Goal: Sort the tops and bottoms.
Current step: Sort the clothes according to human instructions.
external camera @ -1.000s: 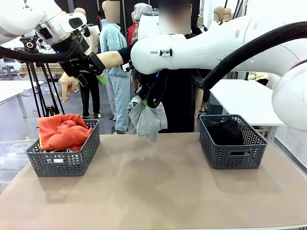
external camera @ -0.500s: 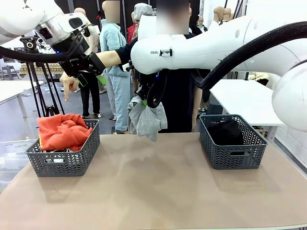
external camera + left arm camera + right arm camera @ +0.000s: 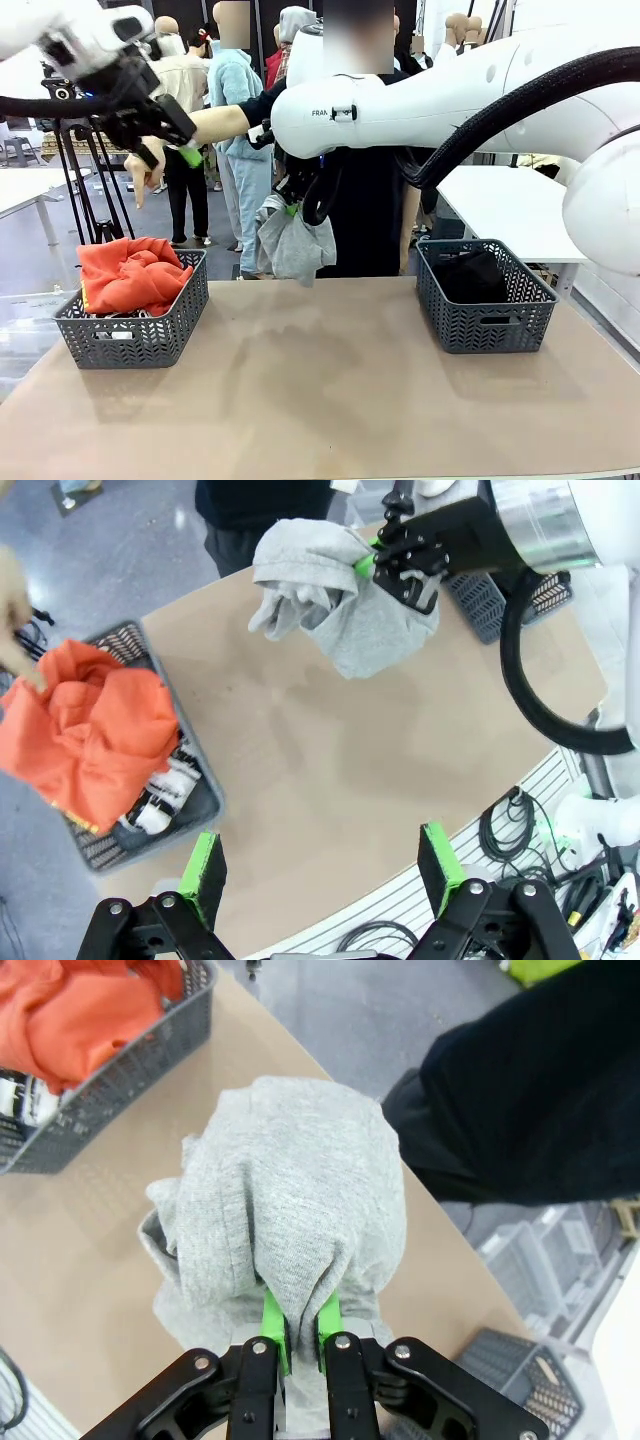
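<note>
The right claw (image 3: 296, 1332) is clenched on the light grey top (image 3: 290, 1225): its green pads (image 3: 272, 1322) pinch a fold of the cloth, and the rest of the garment hangs bunched around them. In the front view that claw (image 3: 297, 207) sits near the middle of the picture, with the grey top (image 3: 292, 245) dangling in the air above the far edge of the worktop (image 3: 320, 390), clear of its surface and between the two baskets. The right arm (image 3: 440, 95) reaches in from the right side and crosses the middle.

The left claw (image 3: 322, 860) is released, its two green-tipped fingers spread wide with nothing between them. It is raised high at the upper left of the front view (image 3: 165, 140), above and behind the left basket (image 3: 135, 325), and looks down on the worktop.

The orange top (image 3: 128, 272) lies heaped in the left basket, rising above its rim; under it, in the left wrist view, some white cloth with black print (image 3: 165, 790) shows. The right basket (image 3: 485, 300) holds a black garment (image 3: 470, 272).

A person in dark clothes (image 3: 370, 210) stands at the far side of the worktop behind the grey top, and a hand (image 3: 142, 175) hangs with fingers down near the left claw, above the left basket.
</note>
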{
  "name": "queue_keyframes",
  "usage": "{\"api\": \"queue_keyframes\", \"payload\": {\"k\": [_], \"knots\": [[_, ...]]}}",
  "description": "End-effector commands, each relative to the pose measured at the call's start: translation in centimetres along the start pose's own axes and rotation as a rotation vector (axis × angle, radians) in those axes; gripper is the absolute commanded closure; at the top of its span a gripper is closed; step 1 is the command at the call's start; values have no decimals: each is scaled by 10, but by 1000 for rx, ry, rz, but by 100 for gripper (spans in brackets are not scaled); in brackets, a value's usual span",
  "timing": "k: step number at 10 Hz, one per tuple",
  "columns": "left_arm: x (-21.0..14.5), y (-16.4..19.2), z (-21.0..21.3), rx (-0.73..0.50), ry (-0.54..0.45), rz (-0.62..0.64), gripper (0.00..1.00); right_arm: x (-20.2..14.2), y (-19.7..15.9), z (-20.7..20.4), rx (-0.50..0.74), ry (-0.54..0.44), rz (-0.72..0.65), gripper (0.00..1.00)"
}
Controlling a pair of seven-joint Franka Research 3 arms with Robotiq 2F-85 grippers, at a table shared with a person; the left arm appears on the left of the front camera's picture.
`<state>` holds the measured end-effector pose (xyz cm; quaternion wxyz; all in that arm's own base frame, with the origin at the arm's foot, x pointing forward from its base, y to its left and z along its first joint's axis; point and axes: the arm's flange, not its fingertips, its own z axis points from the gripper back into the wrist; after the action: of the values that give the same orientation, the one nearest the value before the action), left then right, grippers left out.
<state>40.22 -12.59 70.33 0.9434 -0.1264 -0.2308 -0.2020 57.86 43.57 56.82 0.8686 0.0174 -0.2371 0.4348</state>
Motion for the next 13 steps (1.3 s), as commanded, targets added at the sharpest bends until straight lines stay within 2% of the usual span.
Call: {"api": "queue_keyframes", "payload": {"k": [1, 3, 4, 5, 8, 9, 10, 11, 13], "knots": [[-36, 18, 31, 52, -40, 26, 0, 8, 1, -1, 59, -65, 46, 100], [-52, 26, 59, 87, -60, 22, 0, 22, 8, -11, 118, -90, 97, 100], [-59, 29, 71, 102, -75, 33, 0, 8, 8, -2, 33, -53, 38, 100], [-44, 24, 63, 57, -67, 47, 0, 8, 8, -2, 33, -53, 38, 100], [-51, 26, 71, 76, -73, 47, 0, 10, 9, -8, 55, -62, 56, 100], [-49, 26, 66, 58, -66, 41, 0, 28, 24, -10, 77, -188, 112, 100], [-57, 32, 74, 56, -105, 62, 0, 49, 41, -10, 149, -381, 187, 100], [-69, 40, 86, 80, -134, 96, 0, 65, 51, -9, 178, -459, 217, 100], [-95, 56, 115, 154, -173, 145, 0, 98, 68, -21, 263, -531, 266, 100]]}}
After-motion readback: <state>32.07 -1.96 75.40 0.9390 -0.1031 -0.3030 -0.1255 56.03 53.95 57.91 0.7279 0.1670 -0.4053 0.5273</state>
